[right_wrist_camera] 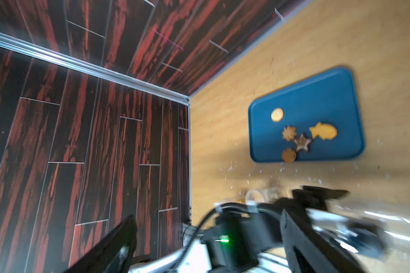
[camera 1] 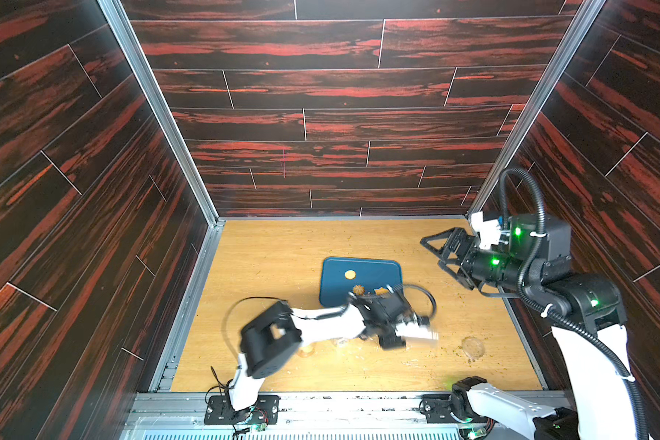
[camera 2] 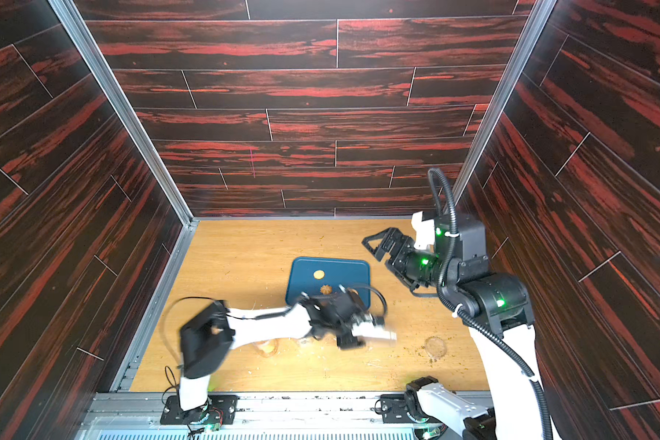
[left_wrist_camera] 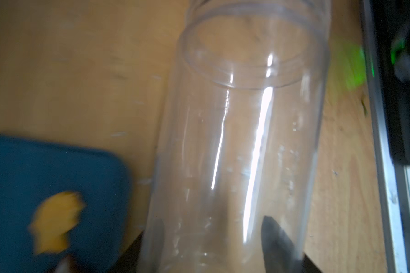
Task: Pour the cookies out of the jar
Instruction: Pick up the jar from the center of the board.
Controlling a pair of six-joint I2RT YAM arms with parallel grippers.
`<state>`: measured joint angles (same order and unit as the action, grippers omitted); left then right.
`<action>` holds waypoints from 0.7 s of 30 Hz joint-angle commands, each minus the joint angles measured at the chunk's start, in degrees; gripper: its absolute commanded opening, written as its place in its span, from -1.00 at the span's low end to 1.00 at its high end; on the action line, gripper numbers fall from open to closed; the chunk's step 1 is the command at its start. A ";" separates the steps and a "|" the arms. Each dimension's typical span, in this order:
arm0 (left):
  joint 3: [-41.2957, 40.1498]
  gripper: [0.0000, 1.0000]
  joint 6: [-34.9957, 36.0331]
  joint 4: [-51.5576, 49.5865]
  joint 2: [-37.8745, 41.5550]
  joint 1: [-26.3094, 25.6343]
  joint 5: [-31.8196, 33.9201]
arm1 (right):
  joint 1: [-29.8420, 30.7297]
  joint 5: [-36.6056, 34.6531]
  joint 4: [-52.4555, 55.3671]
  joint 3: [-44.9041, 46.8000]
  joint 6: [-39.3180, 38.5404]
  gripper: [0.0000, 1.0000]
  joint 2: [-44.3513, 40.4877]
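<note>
Your pouring looks done, or close to it. The clear jar [left_wrist_camera: 242,141] holds nothing but a few specks on its wall. Five cookies [right_wrist_camera: 303,141] lie on the blue tray [right_wrist_camera: 317,94]: a round yellow one, a flower, a fish, a dark star and a round brown cookie [right_wrist_camera: 288,155] right at the tray's edge. In both top views your left arm hides the tray's near side, so only three show there. Whether any cookie landed off the tray I cannot tell, because the arm covers part of the surface [camera 1: 267,259]. The left tool [camera 1: 399,337] is clamped on the jar near its base, one finger on each side of the wall. Seen from a top view, it holds the jar just off the tray's 5 o'clock corner, above bare wood. The jar's long axis runs roughly from 9 to 3 o'clock, close to level as far as the blur allows. Its open mouth points toward 3 o'clock, away from the tray. The right tool [camera 1: 433,252] hangs at the tray's 2 o'clock with its jaws wide apart and nothing between them. A clear round lid [camera 1: 473,347] lies flat on the surface among crumbs [camera 1: 456,349], beyond the jar's mouth. What is left, I judge, is to right the jar and set it down.
</note>
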<state>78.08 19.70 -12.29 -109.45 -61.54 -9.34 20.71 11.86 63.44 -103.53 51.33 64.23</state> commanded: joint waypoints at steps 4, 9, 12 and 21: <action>-0.39 -0.51 -13.07 5.70 12.49 5.98 4.10 | -0.40 -11.15 8.22 -12.34 -4.13 0.95 4.94; -2.06 -0.57 -25.00 9.60 19.85 10.18 8.60 | -0.38 -10.57 8.49 -14.16 -7.31 0.95 6.96; -3.68 -0.58 -31.39 12.84 23.00 11.14 10.13 | -0.39 -5.42 5.44 -10.90 -7.87 0.94 6.52; -11.22 -0.59 -44.21 24.84 30.32 11.33 10.62 | 0.74 11.94 -9.82 6.37 -3.86 0.92 1.16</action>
<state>68.07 -17.96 6.57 -81.65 -50.11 1.13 20.80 16.78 59.53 -98.67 46.26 67.05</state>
